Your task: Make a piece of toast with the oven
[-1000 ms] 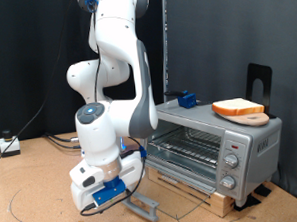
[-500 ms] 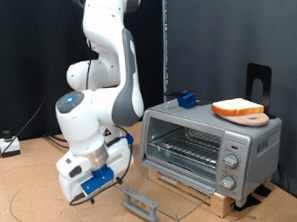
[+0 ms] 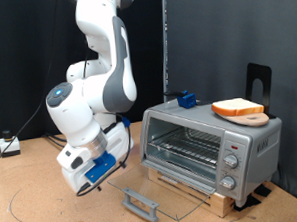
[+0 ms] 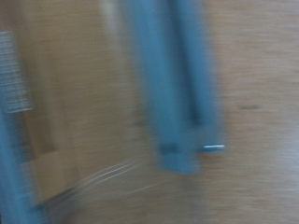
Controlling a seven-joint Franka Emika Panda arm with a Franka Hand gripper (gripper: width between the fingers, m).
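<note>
The silver-grey oven point(image 3: 213, 148) stands on the exterior view's right with its glass door folded down flat; the door's grey handle point(image 3: 141, 203) lies near the floor. The wire rack point(image 3: 185, 144) inside is bare. The piece of toast point(image 3: 238, 107) lies on a round wooden board point(image 3: 253, 118) on the oven's top. My gripper point(image 3: 90, 180) hangs low, left of the open door and apart from the handle, with nothing seen in it. The wrist view is blurred and shows the grey handle point(image 4: 173, 93) over the wooden floor.
The oven rests on a wooden slat base point(image 3: 208, 194). A blue object point(image 3: 186, 99) and a black stand point(image 3: 259, 80) are on or behind the oven's top. Cables point(image 3: 23, 203) lie on the floor at the exterior view's left. A dark pole point(image 3: 168, 40) rises behind.
My gripper has moved up, away from the door handle. The door stays folded down. The toast has not moved.
</note>
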